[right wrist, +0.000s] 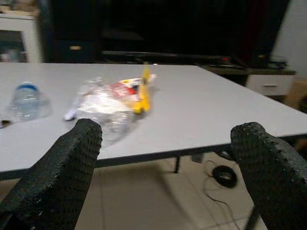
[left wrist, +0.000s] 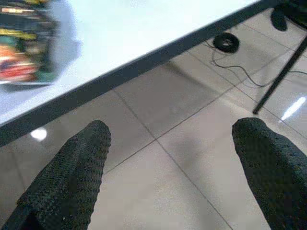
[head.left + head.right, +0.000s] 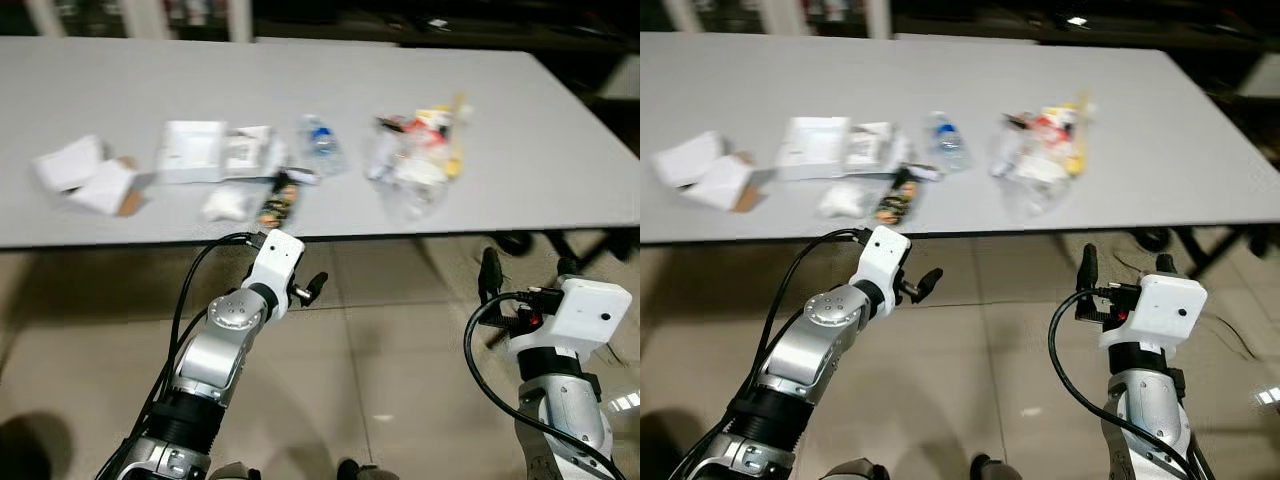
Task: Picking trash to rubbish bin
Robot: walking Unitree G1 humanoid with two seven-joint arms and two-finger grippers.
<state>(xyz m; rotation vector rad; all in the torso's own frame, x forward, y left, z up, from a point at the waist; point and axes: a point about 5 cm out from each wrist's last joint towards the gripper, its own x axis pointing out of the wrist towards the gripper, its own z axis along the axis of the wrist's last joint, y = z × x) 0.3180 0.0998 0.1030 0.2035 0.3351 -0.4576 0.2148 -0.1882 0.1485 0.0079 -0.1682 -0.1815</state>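
Trash lies across a grey table [image 3: 540,130]: a clear plastic bottle [image 3: 320,143] with a blue cap, a clear bag of red and yellow wrappers [image 3: 415,160], a colourful snack wrapper [image 3: 278,202] near the front edge, a crumpled white paper [image 3: 228,204] and a white box [image 3: 192,150]. My left gripper [image 2: 172,132] is open and empty, just below the table's front edge under the snack wrapper [image 2: 26,43]. My right gripper [image 3: 528,272] is open and empty too, held low in front of the table and facing the bag [image 1: 112,103] and the bottle [image 1: 29,100].
Torn white cardboard pieces [image 3: 85,175] lie at the table's left. Black table legs [image 3: 600,245] and a cable with a round black object [image 2: 226,42] are on the tiled floor at the right. Dark cabinets stand behind the table.
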